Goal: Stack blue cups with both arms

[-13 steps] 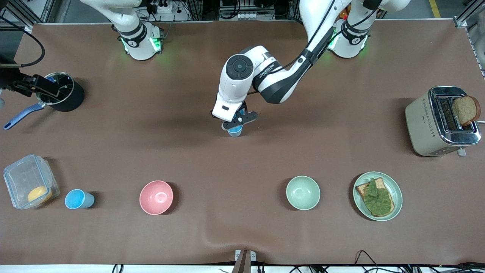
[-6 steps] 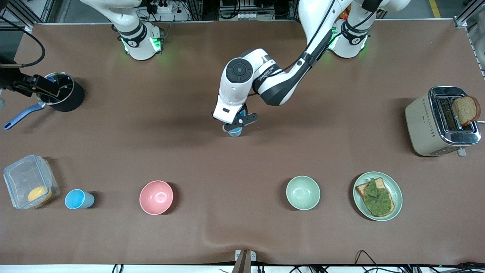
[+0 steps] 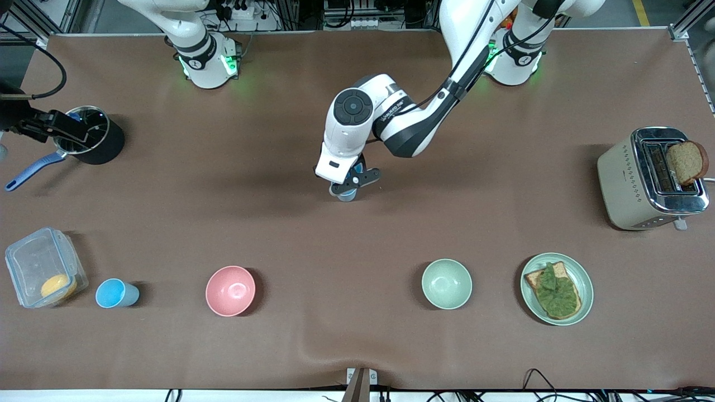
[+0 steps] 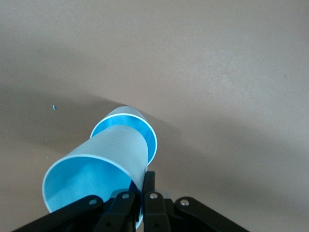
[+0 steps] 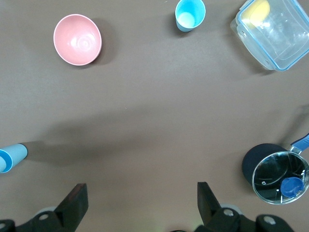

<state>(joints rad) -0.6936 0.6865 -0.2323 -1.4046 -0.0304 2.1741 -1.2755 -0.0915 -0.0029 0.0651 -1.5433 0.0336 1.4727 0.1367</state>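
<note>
Lowered slightly since a second ago, the left gripper [image 3: 348,184] pinches the held cup [image 4: 91,179] by its wall over mid-table, base inside the standing cup [image 4: 148,133]. The right gripper [image 5: 140,205] waits wide open, empty, over the pot [image 3: 95,142]. The spare cup [image 3: 114,293] stands between box [image 3: 42,265] and pink bowl [image 3: 230,290].

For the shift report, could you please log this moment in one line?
left gripper: shut on held cup, entering standing cup | right gripper: open, waiting | third cup: untouched
</note>
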